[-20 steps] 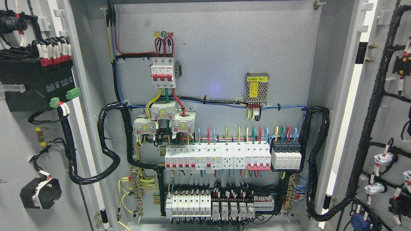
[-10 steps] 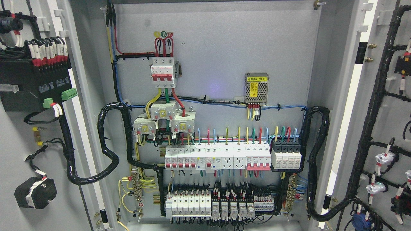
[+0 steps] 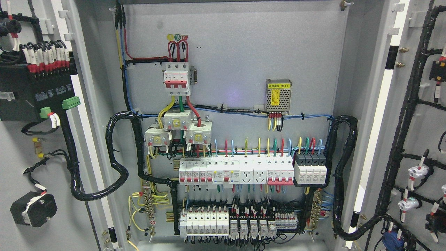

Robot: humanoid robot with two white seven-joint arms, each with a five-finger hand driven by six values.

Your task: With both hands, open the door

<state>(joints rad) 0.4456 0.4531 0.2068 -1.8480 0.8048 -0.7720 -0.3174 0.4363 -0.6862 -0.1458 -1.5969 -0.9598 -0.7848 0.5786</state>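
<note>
We see neither of our hands in the head view, so we cannot tell whether their fingers are spread or curled. Nearest to us stand two doors, both swung wide: the left door (image 3: 21,157) fills the left edge and the right door (image 3: 421,122) fills the right edge, each showing its grey inner face. On the left door we count one black module (image 3: 35,92) near the top with a row of red-and-white wire ends above it, two green plugs (image 3: 70,103) at its lower right corner, and one black octagonal part (image 3: 33,209) towards the bottom. A black wrapped cable loom (image 3: 116,164) loops from that door into the cabinet. On the right door another black loom (image 3: 404,115) climbs the inner face with branches to small white fittings. Farther back lies the cabinet's back panel (image 3: 244,45). Near its top left sits one red-and-white main breaker (image 3: 177,78), with three white transformer blocks (image 3: 177,129) just below it. Towards the right of the panel hangs one perforated metal power supply (image 3: 278,95) with a yellow label. Below run two rows of devices: an upper row of white breakers (image 3: 237,170) ending in four black-topped units (image 3: 310,169), and a lower row of terminals and relays (image 3: 237,223) along the panel's bottom edge.
</note>
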